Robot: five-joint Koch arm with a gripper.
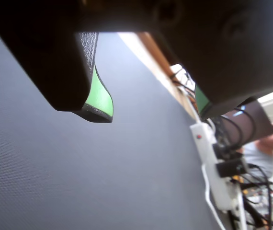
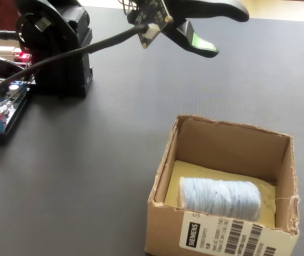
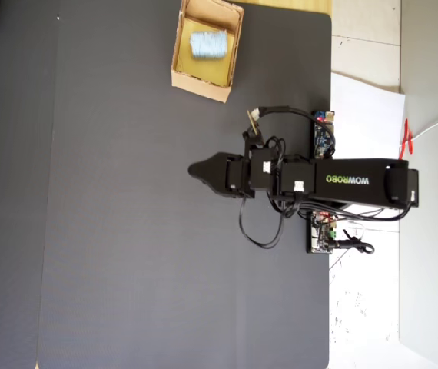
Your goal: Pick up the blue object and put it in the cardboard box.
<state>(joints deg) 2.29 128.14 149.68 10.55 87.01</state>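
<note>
Claw (image 2: 224,32) spread, nothing between its green-lined jaws, hanging above the dark mat (image 2: 98,160). Wrist view: bare mat below it, power strip (image 1: 213,163) off at the mat's edge. Cardboard box (image 2: 221,141) well apart from the claw; blue object (image 2: 220,198) lying on its side inside.

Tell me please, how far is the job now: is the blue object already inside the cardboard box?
The main job looks done: the blue object lies inside the cardboard box, on its yellowish floor. Nothing is in hand: the gripper is open and empty, its fingers apart above the bare dark mat, away from the box in the overhead view. Nothing seems left, perhaps only parking the arm.
</note>
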